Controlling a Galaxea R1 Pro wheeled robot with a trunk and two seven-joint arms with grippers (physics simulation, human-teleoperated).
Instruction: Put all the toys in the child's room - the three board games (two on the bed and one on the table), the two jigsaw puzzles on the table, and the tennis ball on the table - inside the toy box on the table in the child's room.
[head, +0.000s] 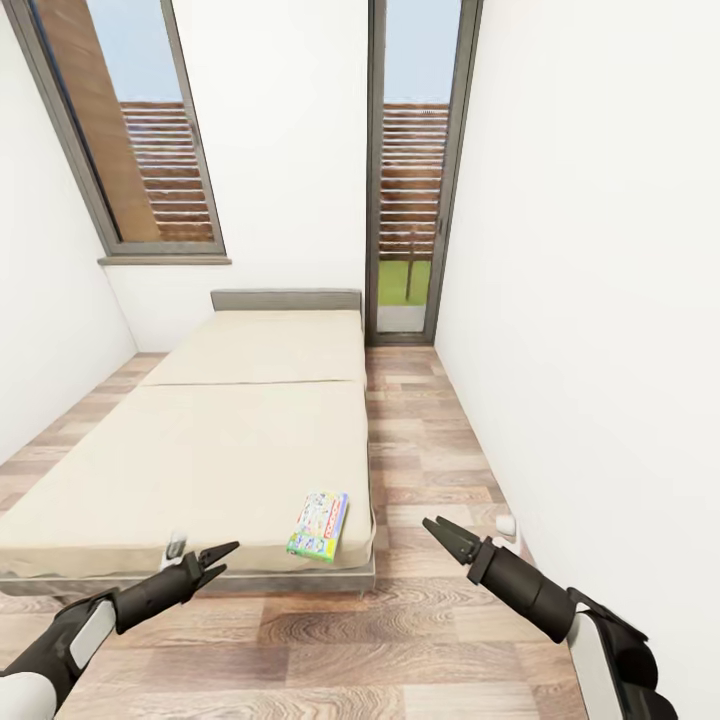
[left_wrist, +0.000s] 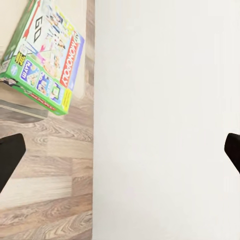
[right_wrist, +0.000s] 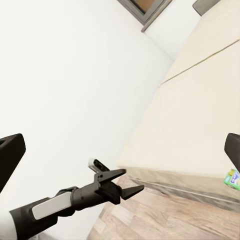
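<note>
**While Both Grippers Are Empty: Bedside Status**

Left gripper (head: 222, 557): jaws spread apart, holding nothing, raised before the bed (head: 200, 450) foot. Board game (head: 319, 525): flat at the mattress's near right corner, apart from both grippers. Right gripper (head: 437, 531): fingers widely parted, empty, above the wood floor (head: 430, 450).

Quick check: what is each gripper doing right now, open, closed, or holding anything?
Left gripper: open, holding nothing, short of the board game on the bed.
Right gripper: open, holding nothing.
</note>
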